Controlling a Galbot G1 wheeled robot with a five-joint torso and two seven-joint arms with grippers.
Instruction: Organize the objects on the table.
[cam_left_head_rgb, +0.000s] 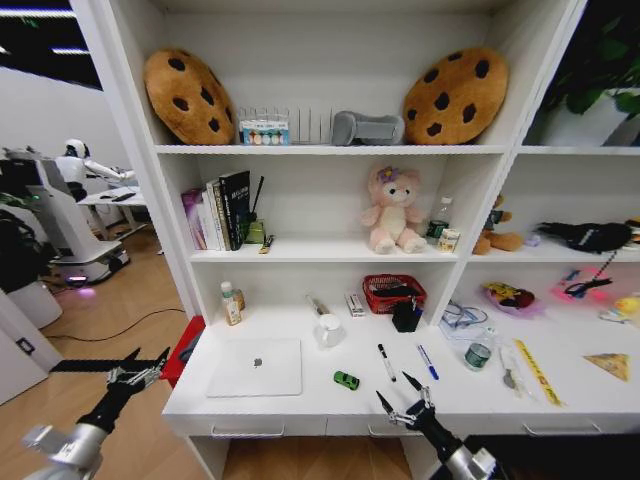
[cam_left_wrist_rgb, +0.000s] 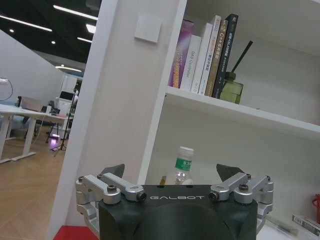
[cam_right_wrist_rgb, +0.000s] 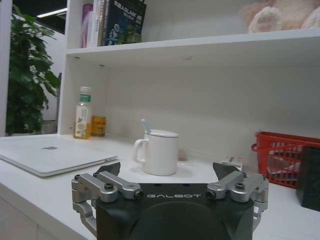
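Right tool (cam_left_head_rgb: 404, 398) hovers with fingers spread and nothing held, just over the front edge of the long white counter (cam_left_head_rgb: 300, 405), near the tiny green toy car (cam_left_head_rgb: 346, 380). Left tool (cam_left_head_rgb: 138, 367) is likewise spread and empty, off the counter's left end, well apart from the slim silver laptop (cam_left_head_rgb: 256, 367).

Taking the laptop as landmark: it lies closed and flat near the counter's left end. The green car sits just to its right. Further right lie a black pen (cam_left_head_rgb: 385, 361) and a blue pen (cam_left_head_rgb: 427, 361), apart from each other, both loose on the surface. The yellow triangular wedge (cam_left_head_rgb: 608, 365) rests far to the right, well apart from everything else.

Judgement: nothing appears gathered or grouped; objects lie scattered. Task looks to be at its start, all sorting left to do.
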